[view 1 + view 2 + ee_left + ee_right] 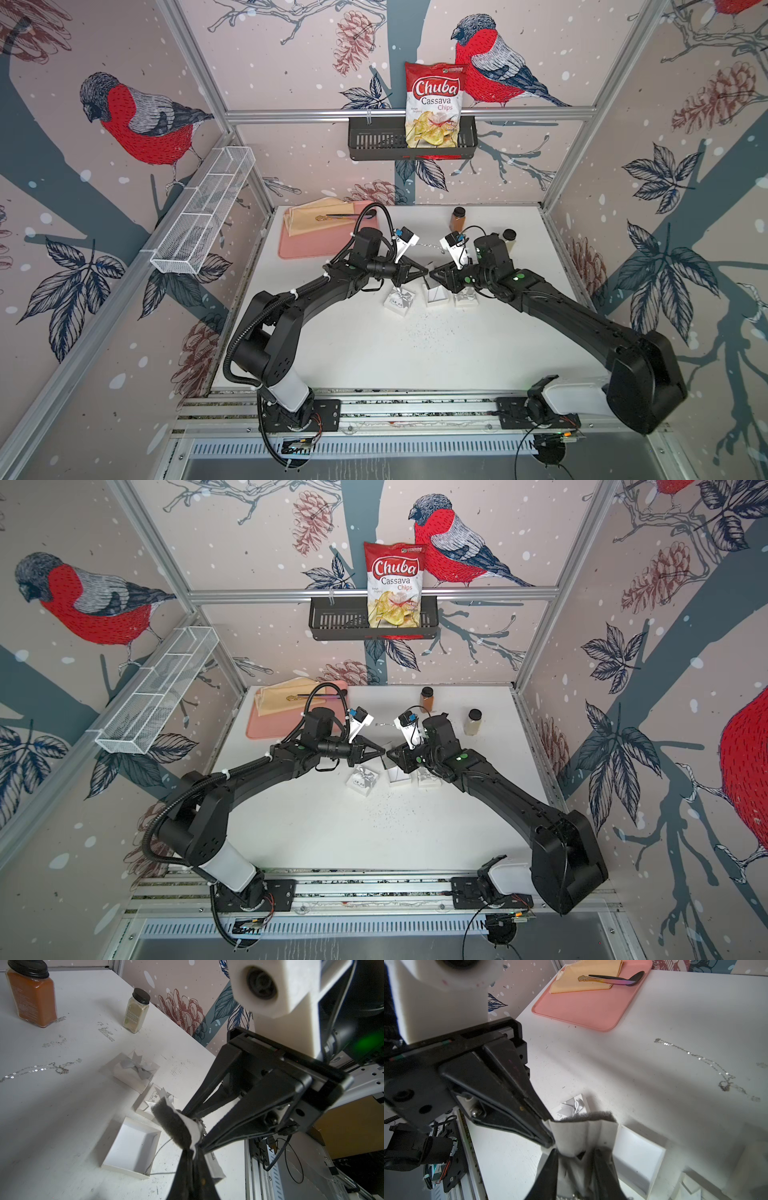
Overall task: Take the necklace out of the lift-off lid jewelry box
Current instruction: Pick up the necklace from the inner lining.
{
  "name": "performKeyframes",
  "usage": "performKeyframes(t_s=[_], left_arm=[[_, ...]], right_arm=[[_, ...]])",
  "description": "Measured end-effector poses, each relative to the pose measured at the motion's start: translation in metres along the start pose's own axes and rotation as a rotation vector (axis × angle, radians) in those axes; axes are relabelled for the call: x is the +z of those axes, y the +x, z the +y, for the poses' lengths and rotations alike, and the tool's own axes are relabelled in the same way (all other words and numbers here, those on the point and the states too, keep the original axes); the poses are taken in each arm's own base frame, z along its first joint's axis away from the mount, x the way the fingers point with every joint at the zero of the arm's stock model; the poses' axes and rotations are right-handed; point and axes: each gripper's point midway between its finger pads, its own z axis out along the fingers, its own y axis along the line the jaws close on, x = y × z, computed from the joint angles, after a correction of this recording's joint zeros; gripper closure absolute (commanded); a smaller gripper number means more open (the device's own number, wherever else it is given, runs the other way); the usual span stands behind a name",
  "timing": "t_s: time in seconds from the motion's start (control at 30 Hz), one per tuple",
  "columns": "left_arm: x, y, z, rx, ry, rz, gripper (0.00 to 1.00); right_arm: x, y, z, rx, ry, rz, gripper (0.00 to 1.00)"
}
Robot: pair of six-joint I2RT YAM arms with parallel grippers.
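Both grippers meet above the open white jewelry box [436,296] [124,1169] [638,1154]. Between them hangs a white card backed with grey foam [173,1124] [581,1132]. My left gripper [425,272] [382,751] [195,1152] is shut on the card's edge. My right gripper [432,274] [389,754] [577,1156] has its jaws slightly apart on either side of the card. The necklace, a thin silver chain [160,1147], dangles from the card in a loop over the corner of the box. The box's inside looks bare.
Another silver chain [41,1069] [695,1056] lies loose behind the grippers. Small white boxes with silver bows [400,300] [135,1072] flank the open box. A pink tray [316,247] with cloth and spoon sits back left. Two spice jars [457,218] [509,237] stand back right.
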Motion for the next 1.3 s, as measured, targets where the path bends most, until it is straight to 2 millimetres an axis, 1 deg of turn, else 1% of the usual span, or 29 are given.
performKeyframes(t_s=[0.07, 0.2, 0.33, 0.47, 0.53, 0.57, 0.63, 0.77, 0.9, 1.07, 1.3], left_arm=[[0.000, -0.001, 0.000, 0.007, -0.002, 0.000, 1.00], [-0.004, -0.004, 0.000, 0.049, -0.015, 0.003, 1.00], [-0.012, -0.016, -0.003, 0.140, -0.061, 0.000, 1.00], [-0.021, -0.026, -0.006, 0.237, -0.114, -0.002, 1.00], [-0.026, -0.030, -0.012, 0.289, -0.124, -0.004, 1.00], [-0.029, -0.032, -0.014, 0.313, -0.132, -0.007, 1.00], [-0.036, -0.036, -0.022, 0.372, -0.144, -0.020, 1.00], [-0.048, -0.042, -0.034, 0.464, -0.169, -0.047, 1.00], [-0.057, -0.044, -0.046, 0.540, -0.174, -0.066, 1.00], [-0.063, -0.044, -0.055, 0.598, -0.174, -0.076, 1.00], [-0.065, -0.045, -0.060, 0.613, -0.166, -0.083, 1.00]], right_arm=[[-0.002, -0.001, -0.002, 0.003, 0.001, -0.006, 0.65], [-0.013, -0.006, -0.008, 0.018, -0.006, -0.040, 0.64], [-0.025, -0.012, -0.011, 0.048, -0.031, -0.079, 0.61], [-0.027, -0.012, -0.008, 0.047, -0.071, -0.094, 0.61], [-0.028, -0.010, -0.007, 0.053, -0.092, -0.093, 0.61], [-0.027, -0.009, -0.006, 0.052, -0.101, -0.091, 0.61], [-0.027, -0.007, -0.003, 0.050, -0.130, -0.094, 0.57], [-0.027, -0.004, 0.006, 0.053, -0.193, -0.097, 0.56], [-0.028, -0.006, 0.018, 0.030, -0.269, -0.109, 0.55], [-0.030, -0.008, 0.030, 0.001, -0.349, -0.121, 0.55], [-0.027, -0.010, 0.039, -0.021, -0.411, -0.113, 0.56]])
